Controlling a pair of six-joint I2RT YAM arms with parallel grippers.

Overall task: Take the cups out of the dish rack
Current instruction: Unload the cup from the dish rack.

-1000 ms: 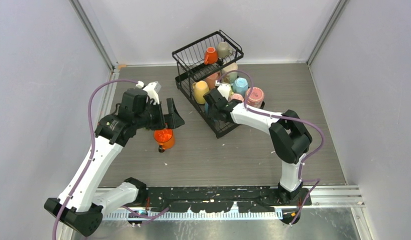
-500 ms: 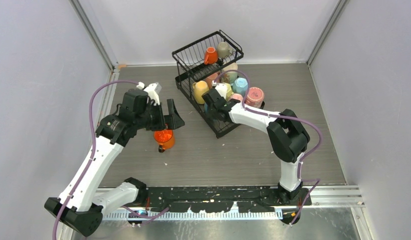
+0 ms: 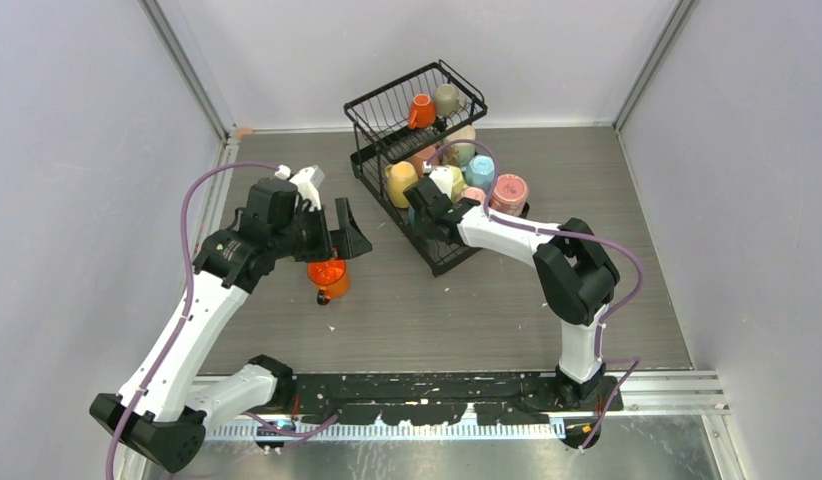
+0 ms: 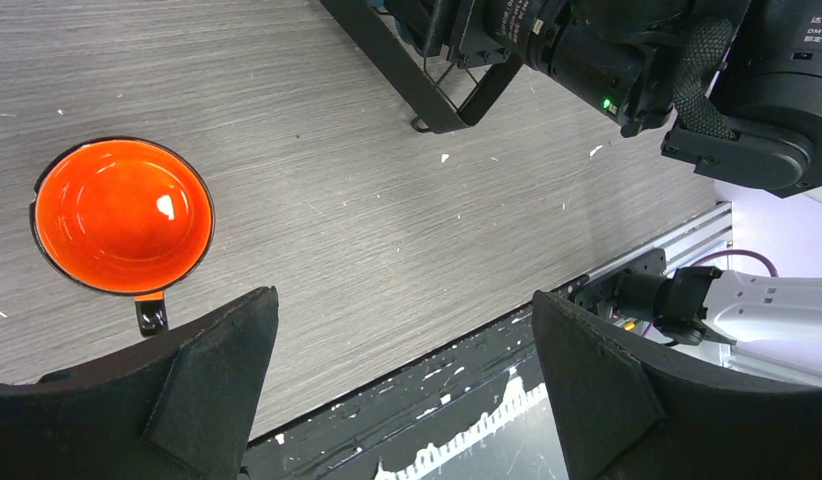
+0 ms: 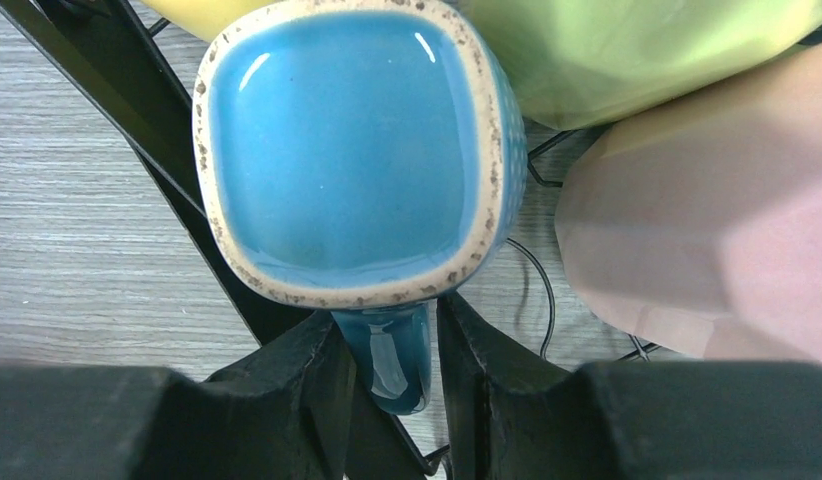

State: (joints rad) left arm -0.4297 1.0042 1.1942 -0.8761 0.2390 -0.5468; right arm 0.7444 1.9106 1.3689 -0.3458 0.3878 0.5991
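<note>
Change: my right arm edged toward 10 o'clock | right claw open around blue cup handle, cup in rack lower tier, 6 o'clock end | left claw apart, unmoved over orange cup on table at 9 o'clock | grip looks ready.

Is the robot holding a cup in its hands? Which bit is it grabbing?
The right hand has its fingers around the blue cup's handle but does not grip it yet. The left hand is open and holds nothing.
</note>
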